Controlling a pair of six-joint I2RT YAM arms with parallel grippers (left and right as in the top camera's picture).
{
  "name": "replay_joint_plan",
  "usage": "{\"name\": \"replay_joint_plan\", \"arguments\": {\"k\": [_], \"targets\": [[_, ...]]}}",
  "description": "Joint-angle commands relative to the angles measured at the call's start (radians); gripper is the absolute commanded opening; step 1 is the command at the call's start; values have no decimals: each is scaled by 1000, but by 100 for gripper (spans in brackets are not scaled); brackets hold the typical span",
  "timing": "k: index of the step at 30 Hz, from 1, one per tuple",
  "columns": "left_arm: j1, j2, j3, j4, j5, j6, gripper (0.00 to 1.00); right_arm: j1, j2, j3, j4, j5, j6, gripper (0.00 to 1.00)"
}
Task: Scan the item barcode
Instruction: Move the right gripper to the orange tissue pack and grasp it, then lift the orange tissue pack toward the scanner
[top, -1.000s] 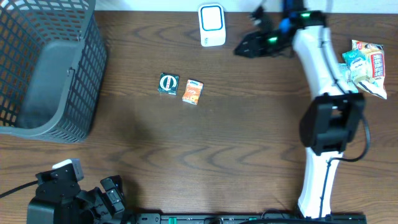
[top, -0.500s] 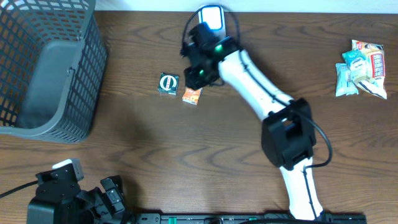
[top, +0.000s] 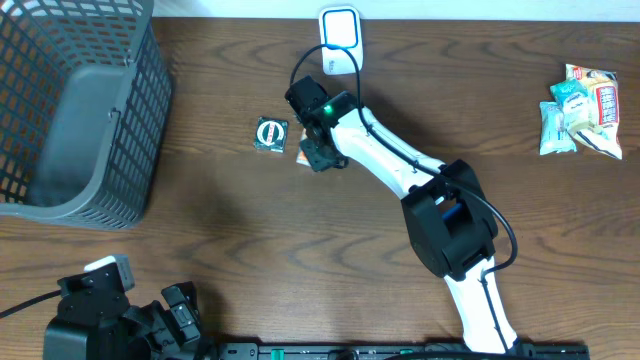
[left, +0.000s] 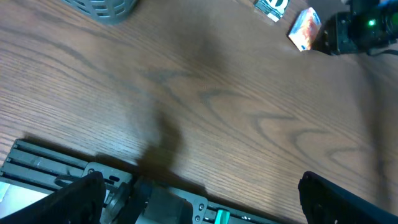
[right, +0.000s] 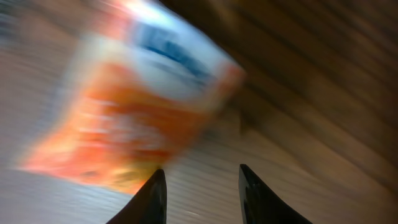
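My right hand (top: 319, 156) is stretched across the table (top: 300, 250), hovering low over the orange packet (top: 302, 153), which lies flat on the wood near the far edge. From overhead my wrist covers most of the packet and only its left part shows. In my right wrist view the packet (right: 130, 106) is blurred and fills the upper left. My two fingertips (right: 152, 196) stand apart just below it, with bare wood in the gap. My right hand (right: 202, 193) is parted, then, and grips nothing. The packet sits just beyond the tips, not between them, and I cannot tell whether the left tip touches its lower edge.

Just left of the orange packet, with a narrow gap, lies a dark green packet (top: 270, 134). The white scanner (top: 341, 40) stands at the far edge of the table, near my right wrist. A grey basket (top: 80, 110) occupies the far left corner, and a few snack bags (top: 585, 108) lie well apart on the right.

My left hand (left: 199, 180) rests at the near edge, fingers spread wide and empty. From there I see the orange packet (left: 305, 28) with my right hand (left: 354, 31) beside it.
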Motion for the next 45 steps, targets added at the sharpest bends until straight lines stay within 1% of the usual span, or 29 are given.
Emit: {"name": "replay_joint_plan", "arguments": {"k": [1,4,6,8,10,13,15,20,23,27,29,31,34,38,43,45], "targets": [[3,0,3,1,-9,-9,98,-29,-24,-3,-69,266,58,30],[3,0,3,1,-9,-9,97,-44,-50,-1,-124,325,73,29],[3,0,3,1,-9,-9,97,-45,-78,-1,-134,315,73,30],[3,0,3,1,-9,-9,97,-41,-114,-1,-125,264,73,30],[3,0,3,1,-9,-9,98,-37,-143,-1,-85,150,69,30],[3,0,3,1,-9,-9,98,-29,-167,-1,22,-137,20,29],[3,0,3,1,-9,-9,98,-21,-164,-2,89,-246,31,24],[3,0,3,1,-9,-9,98,14,-108,-2,201,-252,130,20],[3,0,3,1,-9,-9,98,33,-58,-2,227,-251,133,20],[3,0,3,1,-9,-9,97,47,5,-2,232,-251,133,15],[3,0,3,1,-9,-9,98,47,27,-2,212,-218,133,15],[3,0,3,1,-9,-9,97,46,39,-2,175,-142,133,14],[3,0,3,1,-9,-9,98,45,40,-1,93,23,133,11],[3,0,3,1,-9,-9,98,45,18,-1,-21,226,133,11],[3,0,3,1,-9,-9,98,43,-21,-1,-174,562,143,13],[3,0,3,1,-9,-9,97,39,-40,-1,-205,621,169,14]]}}
